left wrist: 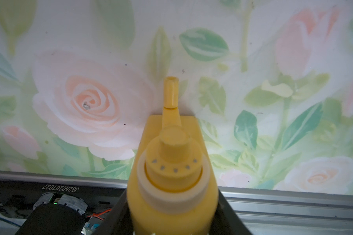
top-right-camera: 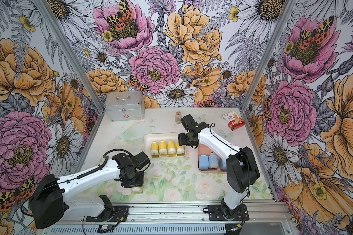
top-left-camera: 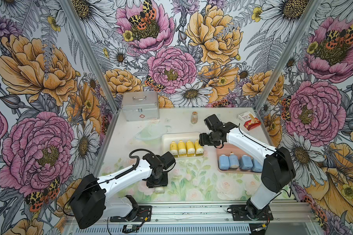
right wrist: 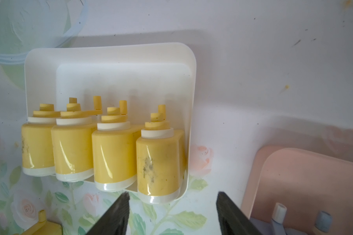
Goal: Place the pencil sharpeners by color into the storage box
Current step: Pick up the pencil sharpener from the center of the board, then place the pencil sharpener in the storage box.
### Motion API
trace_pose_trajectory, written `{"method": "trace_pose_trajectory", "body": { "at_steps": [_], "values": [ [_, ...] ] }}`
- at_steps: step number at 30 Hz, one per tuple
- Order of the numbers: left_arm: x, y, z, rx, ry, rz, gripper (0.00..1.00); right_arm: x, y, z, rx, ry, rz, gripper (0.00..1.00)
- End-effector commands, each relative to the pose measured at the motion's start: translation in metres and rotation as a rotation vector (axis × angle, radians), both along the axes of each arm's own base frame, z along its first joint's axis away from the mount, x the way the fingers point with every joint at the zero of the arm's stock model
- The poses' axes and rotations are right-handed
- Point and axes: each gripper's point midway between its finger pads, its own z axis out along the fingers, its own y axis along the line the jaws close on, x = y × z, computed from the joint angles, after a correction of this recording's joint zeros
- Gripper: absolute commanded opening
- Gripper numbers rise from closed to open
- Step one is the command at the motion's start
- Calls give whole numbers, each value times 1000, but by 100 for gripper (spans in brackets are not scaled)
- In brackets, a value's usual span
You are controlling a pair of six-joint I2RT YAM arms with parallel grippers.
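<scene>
Left tool: we see the left tool [top-left-camera: 158, 187] clamped tight on one yellow sharpener [left wrist: 171, 183].
Held piece: its white collar and crank stick out past the fingers. It sits low over the counter [top-left-camera: 191, 183], at 7 o'clock from the cream tray [top-left-camera: 165, 142].
Right tool: the right tool [right wrist: 173, 203] has its jaws well apart and we see nothing between them. It hangs over the cream tray's 3 o'clock end.
Cream tray: four yellow sharpeners [top-left-camera: 185, 147] lie flat, side by side in a row along its 6 o'clock edge.
Pink tray: the pink tray [top-left-camera: 219, 169] lies at 4 o'clock from the cream one. It holds four blue sharpeners [top-left-camera: 234, 161] in a row, which the right arm partly covers.
</scene>
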Motion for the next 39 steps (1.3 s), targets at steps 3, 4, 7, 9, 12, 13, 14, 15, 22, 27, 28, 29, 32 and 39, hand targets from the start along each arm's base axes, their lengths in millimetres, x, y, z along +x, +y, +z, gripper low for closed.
{"method": "trace_pose_trajectory", "body": {
  "at_steps": [3,4,7,9,12,13,14,15,22,27,28,29,32,39],
  "values": [
    [4,-13,7,-59,-2,-1,42,7,6,6,5,-32,8,70],
    [6,-16,10,-68,-8,-2,42,7,6,6,5,-33,9,70],
    [13,-23,18,-91,-27,-5,42,6,6,6,6,-32,11,70],
    [16,-27,22,-103,-36,-10,42,6,6,5,5,-29,9,70],
    [24,-31,29,-124,-46,-11,42,3,5,4,6,-23,7,70],
    [27,-32,31,-132,-48,-12,42,2,3,4,4,-24,4,70],
    [30,-33,34,-141,-50,-12,42,1,2,4,1,-25,3,70],
    [33,-33,37,-144,-54,-13,42,0,2,4,0,-26,3,70],
    [59,-24,62,-135,-87,-26,41,-3,-3,5,-6,-29,2,69],
    [81,-16,81,-123,-108,-41,42,-3,-3,4,-6,-28,3,70],
    [86,-14,84,-120,-113,-43,41,-3,-3,4,-6,-27,1,70],
    [90,-13,87,-117,-113,-48,42,-4,-3,4,-6,-28,2,70],
    [104,-12,92,-118,-112,-53,41,-4,-4,5,-7,-32,0,70],
    [131,-12,100,-95,-106,-89,41,-6,-5,7,-3,-37,4,69]
  ]
}}
